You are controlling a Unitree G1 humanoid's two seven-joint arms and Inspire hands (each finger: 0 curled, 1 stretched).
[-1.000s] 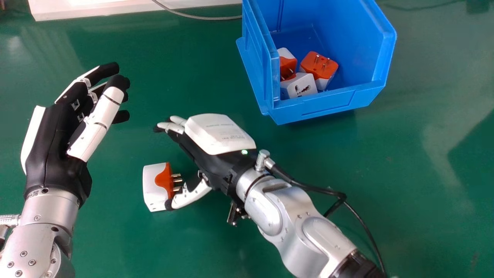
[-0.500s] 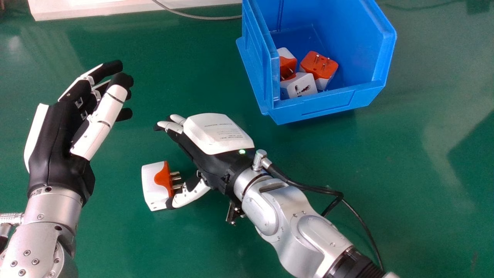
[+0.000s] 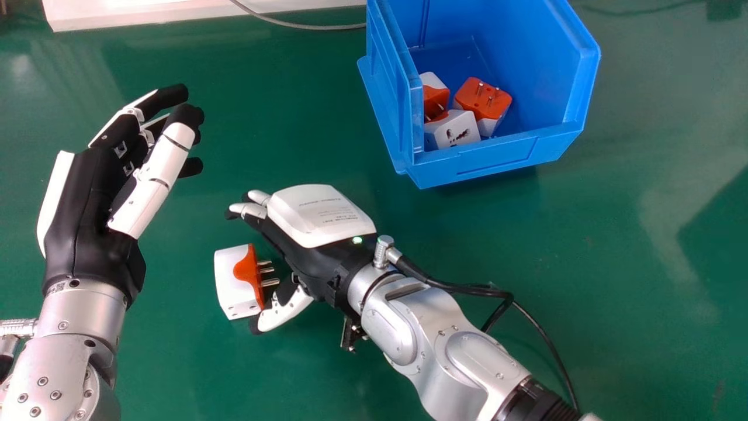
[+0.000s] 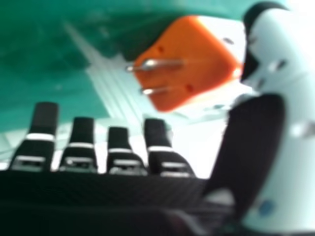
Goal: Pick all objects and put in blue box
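My right hand [image 3: 321, 225] is low over the table in the head view, open, its thumb close by the near side of a white and orange plug adapter [image 3: 236, 280]. The adapter lies on the table with its pins toward my palm. In the right hand view the adapter's orange pin face [image 4: 197, 69] shows beyond my right hand [image 4: 256, 142], near the thumb. My left hand [image 3: 87, 204] stays open at the left. The blue box [image 3: 502, 153] holds a white adapter [image 3: 456, 130] and two orange and white adapters [image 3: 484, 99] [image 3: 433, 99].
The green table [image 3: 643, 263] stretches around both arms. A white panel [image 3: 146, 13] lies along the far left edge, with a grey cable [image 3: 304, 27] running toward the box. A black cable [image 3: 467, 289] loops along my right forearm.
My right hand has moved slightly toward the near left, and its thumb has shifted off the adapter's corner. The adapter has hardly moved. My left hand has risen slightly toward the far right.
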